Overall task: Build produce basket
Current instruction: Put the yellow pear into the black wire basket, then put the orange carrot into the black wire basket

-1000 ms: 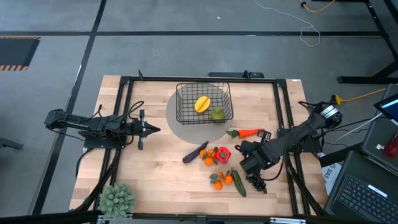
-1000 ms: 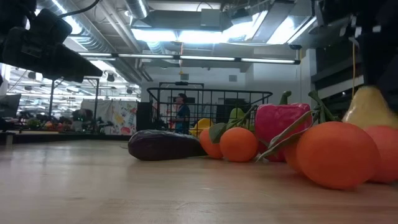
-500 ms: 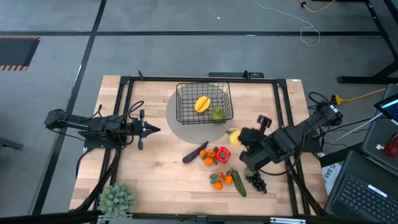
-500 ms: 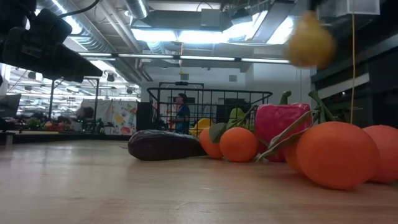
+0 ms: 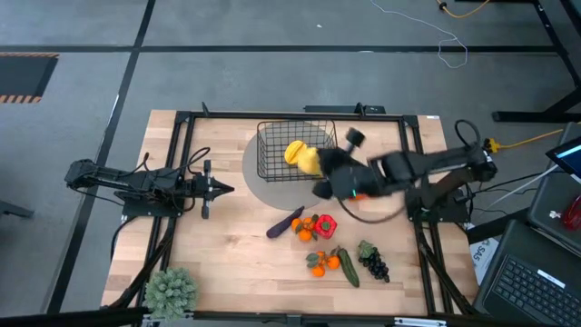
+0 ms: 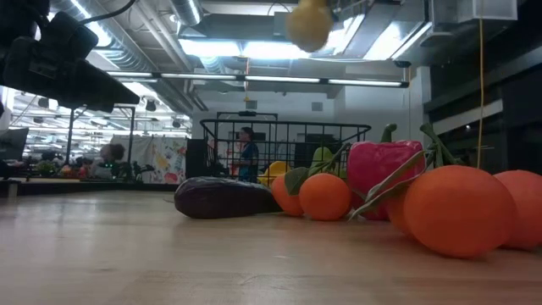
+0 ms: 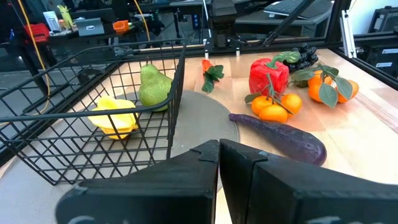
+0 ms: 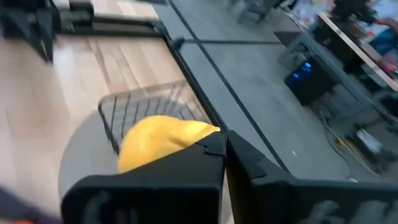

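Note:
The black wire basket (image 5: 298,150) stands on a grey round mat at the table's far middle. It holds the yellow starfruit (image 5: 294,151) and a green pear-shaped fruit (image 7: 152,87). My right gripper (image 5: 320,169) hovers over the basket's near right corner, shut on the yellow pear, which the low view shows high in the air (image 6: 309,24). On the table lie the eggplant (image 5: 284,222), red pepper (image 5: 326,225), oranges (image 5: 320,263), cucumber (image 5: 349,268), grapes (image 5: 374,263) and carrot (image 7: 208,70). My left gripper (image 5: 222,189) waits shut at the left. My right gripper pinches the yellow pear between its two fingers at the end facing the wrist (image 8: 189,135). The arm reaches in from the table's right side. The yellow pear juts out past the fingertips and is lifted clear, above the basket.
A bushy grey-green plant (image 5: 170,291) stands at the near left corner. The black frame rails (image 5: 182,163) run along the table's sides. Bare wood lies between my left gripper and the eggplant. People and equipment show in the room beyond the table.
My right gripper has risen from the table near the grapes with the yellow pear in its fingers. It has swung toward the far edge and the left until it is over the basket. The yellow pear has gone from table height to well above the basket rim.

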Controlling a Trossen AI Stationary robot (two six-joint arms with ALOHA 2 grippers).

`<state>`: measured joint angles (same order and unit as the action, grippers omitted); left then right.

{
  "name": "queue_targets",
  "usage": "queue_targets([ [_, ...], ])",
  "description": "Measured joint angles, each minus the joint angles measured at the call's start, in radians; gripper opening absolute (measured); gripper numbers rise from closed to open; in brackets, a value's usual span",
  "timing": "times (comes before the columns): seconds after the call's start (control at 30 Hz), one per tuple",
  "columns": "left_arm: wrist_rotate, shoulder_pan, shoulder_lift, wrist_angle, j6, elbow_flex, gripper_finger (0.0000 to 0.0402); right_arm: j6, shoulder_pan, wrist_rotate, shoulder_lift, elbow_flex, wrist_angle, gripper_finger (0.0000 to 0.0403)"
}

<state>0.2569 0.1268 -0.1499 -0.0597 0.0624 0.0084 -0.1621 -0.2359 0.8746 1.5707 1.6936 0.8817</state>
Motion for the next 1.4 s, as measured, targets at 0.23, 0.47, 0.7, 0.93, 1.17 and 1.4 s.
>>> queue_targets([
  [0.23, 0.000, 0.000, 0.000, 0.000, 0.000, 0.000, 0.0004, 0.147, 0.187, -0.374, 0.000, 0.000, -0.265, 0.0000],
  [0.47, 0.000, 0.000, 0.000, 0.000, 0.000, 0.000, 0.0004, 0.171, 0.313, -0.639, 0.010, 0.000, -0.380, 0.0009],
  [0.7, 0.000, 0.000, 0.000, 0.000, 0.000, 0.000, 0.0004, 0.169, 0.365, -0.701, 0.050, 0.000, -0.490, 0.0092],
  [0.93, 0.000, 0.000, 0.000, 0.000, 0.000, 0.000, 0.0004, 0.116, 0.365, -0.704, 0.069, 0.000, -0.445, 0.0139],
  [1.17, 0.000, 0.000, 0.000, 0.000, 0.000, 0.000, 0.0004, 0.063, 0.364, -0.704, 0.069, 0.000, -0.204, 0.0141],
  [1.4, 0.000, 0.000, 0.000, 0.000, 0.000, 0.000, 0.0004, -0.050, 0.364, -0.704, 0.068, 0.000, 0.073, 0.0142],
])
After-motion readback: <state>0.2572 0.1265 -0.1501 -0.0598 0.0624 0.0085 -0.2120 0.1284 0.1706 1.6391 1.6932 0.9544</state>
